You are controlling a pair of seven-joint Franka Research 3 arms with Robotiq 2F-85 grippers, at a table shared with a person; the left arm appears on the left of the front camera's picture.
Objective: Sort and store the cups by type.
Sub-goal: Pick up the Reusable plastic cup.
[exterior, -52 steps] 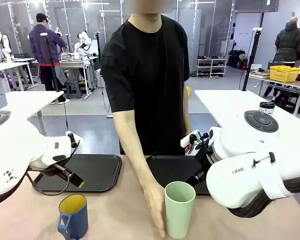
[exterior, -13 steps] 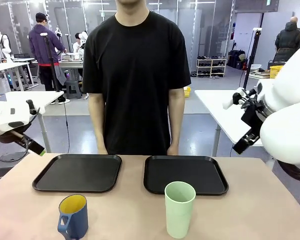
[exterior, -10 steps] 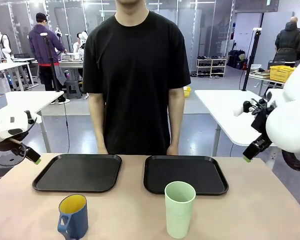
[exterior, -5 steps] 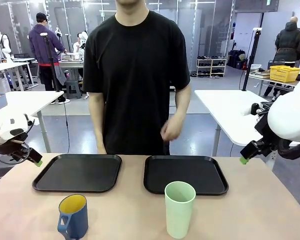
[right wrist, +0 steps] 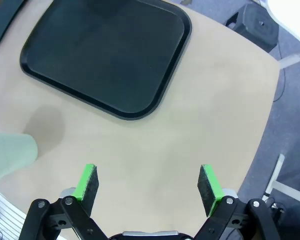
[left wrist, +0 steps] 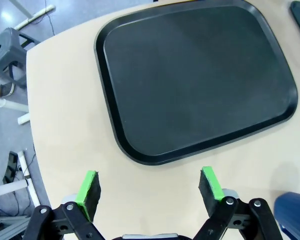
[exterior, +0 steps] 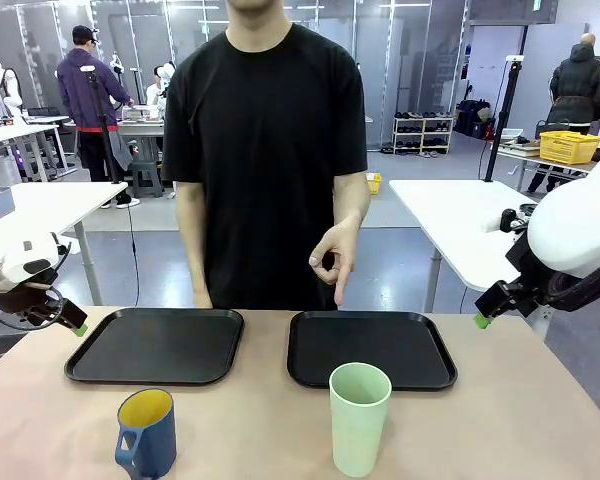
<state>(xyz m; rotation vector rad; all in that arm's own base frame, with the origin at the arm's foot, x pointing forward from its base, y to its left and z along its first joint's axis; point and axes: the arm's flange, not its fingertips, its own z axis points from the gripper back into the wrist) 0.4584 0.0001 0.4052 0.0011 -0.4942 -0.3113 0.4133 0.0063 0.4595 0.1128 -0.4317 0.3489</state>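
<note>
A dark blue mug (exterior: pixel 145 432) with a yellow inside stands near the table's front, left of centre. To its right stands a tall mint-green tumbler (exterior: pixel 359 418). My left gripper (exterior: pixel 72 322) hovers by the table's left edge, open and holding nothing. In the left wrist view the left gripper (left wrist: pixel 150 186) sits over bare table, with the mug's rim (left wrist: pixel 292 215) at the lower right. My right gripper (exterior: pixel 483 316) hangs open by the table's right edge. In the right wrist view the right gripper (right wrist: pixel 148 182) is open over bare table, and the tumbler (right wrist: pixel 10 155) lies far left.
Two black trays lie side by side across the table's far half, the left tray (exterior: pixel 158 345) and the right tray (exterior: pixel 370 348). A person stands behind them, one hand (exterior: pixel 332 262) pointing a finger down above the right tray. Bare tabletop surrounds both cups.
Both arms have swung outward and up to the table's side edges. The person's hand rose from their side and now points downward over the right tray. The cups have not moved.
</note>
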